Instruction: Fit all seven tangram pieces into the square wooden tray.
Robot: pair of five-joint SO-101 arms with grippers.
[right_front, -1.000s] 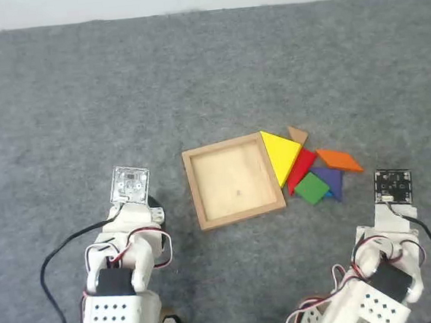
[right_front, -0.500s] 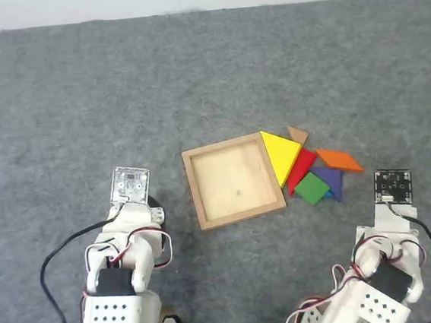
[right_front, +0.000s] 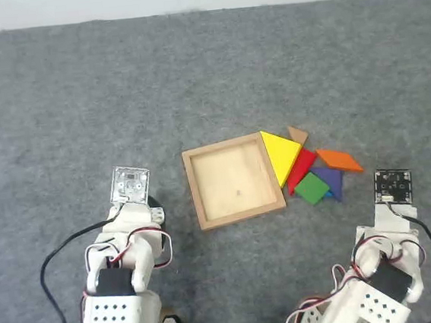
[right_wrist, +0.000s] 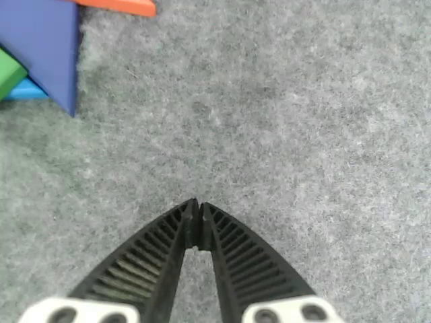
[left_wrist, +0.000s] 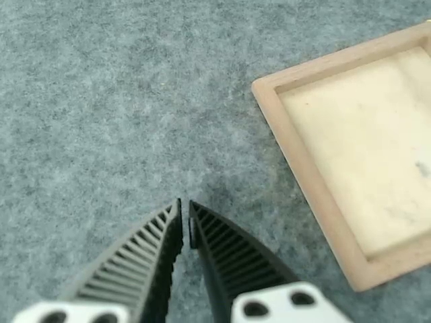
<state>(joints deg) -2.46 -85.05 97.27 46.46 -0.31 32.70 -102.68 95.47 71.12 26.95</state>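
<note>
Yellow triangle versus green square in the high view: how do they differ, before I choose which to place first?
The yellow triangle is three-sided and clearly larger, while the green square is four-sided and smaller. The yellow triangle lies along the rim of the wooden tray, whereas the green square sits apart from it, beyond the red piece. Both are outside the tray, in the same cluster on the grey mat.
</note>
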